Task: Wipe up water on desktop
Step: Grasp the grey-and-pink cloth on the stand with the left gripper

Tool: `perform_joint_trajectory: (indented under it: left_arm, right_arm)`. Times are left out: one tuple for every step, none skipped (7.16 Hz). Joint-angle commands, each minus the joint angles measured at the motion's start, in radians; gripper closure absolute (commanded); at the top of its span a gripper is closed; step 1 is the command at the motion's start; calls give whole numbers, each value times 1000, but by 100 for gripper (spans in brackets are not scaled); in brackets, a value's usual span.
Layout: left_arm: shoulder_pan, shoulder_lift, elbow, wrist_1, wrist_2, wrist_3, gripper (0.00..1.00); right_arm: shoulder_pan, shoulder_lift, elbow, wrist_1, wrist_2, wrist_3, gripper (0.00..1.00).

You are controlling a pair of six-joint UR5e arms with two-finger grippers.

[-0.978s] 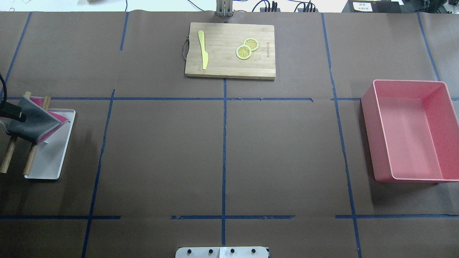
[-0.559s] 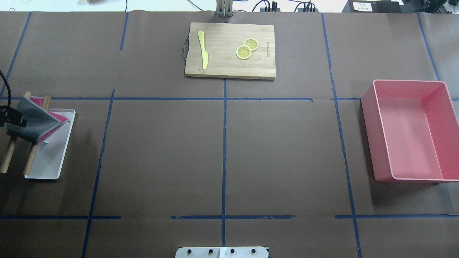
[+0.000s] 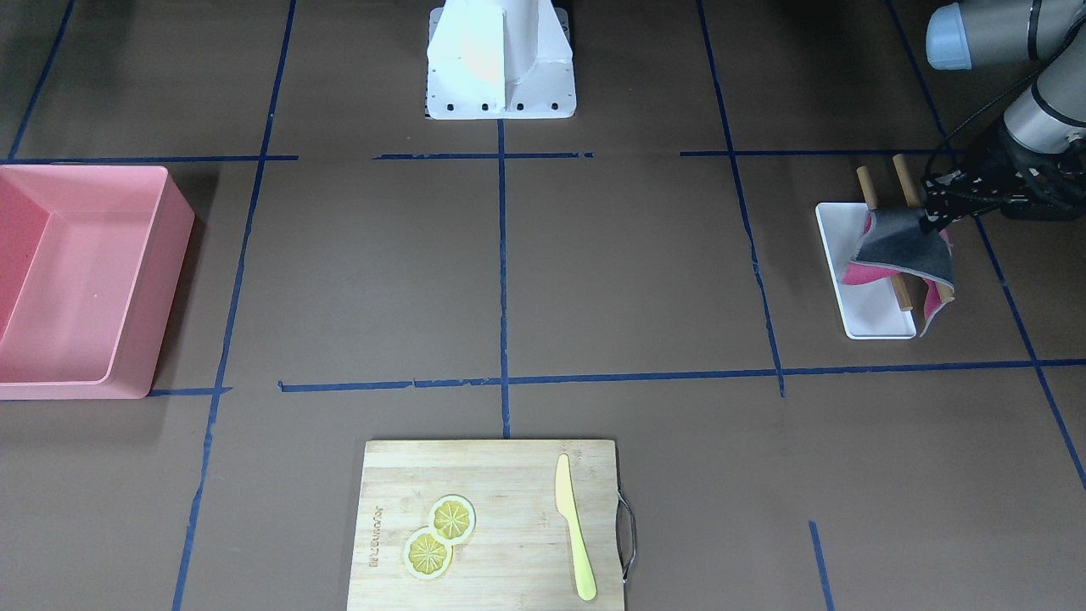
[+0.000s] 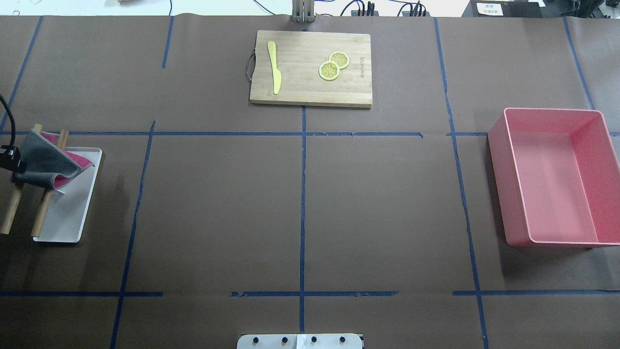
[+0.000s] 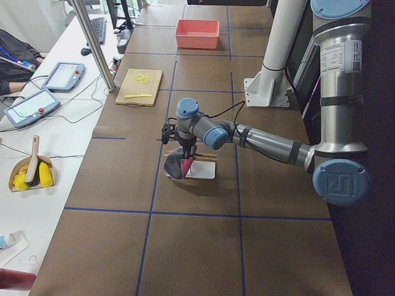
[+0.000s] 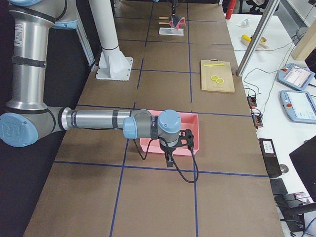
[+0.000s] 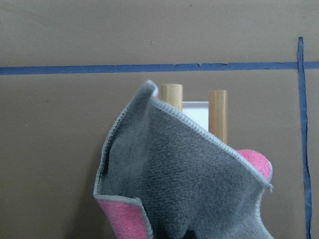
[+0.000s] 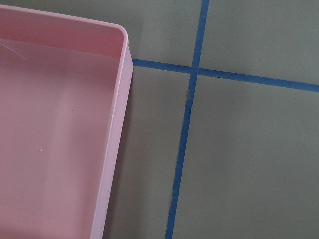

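Note:
The brown desktop (image 4: pixel 218 208) with blue tape lines shows no water that I can make out. My left gripper (image 4: pixel 9 160) is at the far left edge, shut on a grey and pink cloth (image 4: pixel 46 162). The cloth hangs over two wooden rods (image 4: pixel 41 218) and a small white tray (image 4: pixel 68 213). The front view shows the left gripper (image 3: pixel 933 208) pinching the cloth (image 3: pixel 904 246) at its top edge. The left wrist view shows the cloth (image 7: pixel 189 179) in its lower middle. My right gripper (image 6: pixel 169 160) shows only in the right side view, next to the pink bin; I cannot tell its state.
A wooden cutting board (image 4: pixel 310 68) with a yellow knife (image 4: pixel 274 68) and two lemon slices (image 4: pixel 333 65) lies at the back middle. A pink bin (image 4: pixel 552 177) stands at the right. The robot's base (image 3: pixel 501 59) is at the near edge.
My left gripper has moved down a little and closed on the cloth, and the cloth hangs lower over the rods and tray.

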State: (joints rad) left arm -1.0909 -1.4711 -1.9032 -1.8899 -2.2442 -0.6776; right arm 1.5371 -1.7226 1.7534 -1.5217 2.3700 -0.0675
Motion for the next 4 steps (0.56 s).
perform_joint_trajectory:
  left_arm:
    - [-1, 1, -17, 2, 0, 1, 100]
    - [-3, 3, -43, 5, -3, -11, 100]
    - [-1, -5, -84, 47, -6, -76, 100]
    - [-1, -23, -121, 72, -9, -224, 100]
  right_arm:
    - [0, 0, 0, 0, 0, 0, 0]
    - [0, 0, 3, 0, 0, 0, 0]
    - [0, 1, 9, 6, 0, -6, 0]
    - [0, 2, 15, 73, 14, -2, 0]
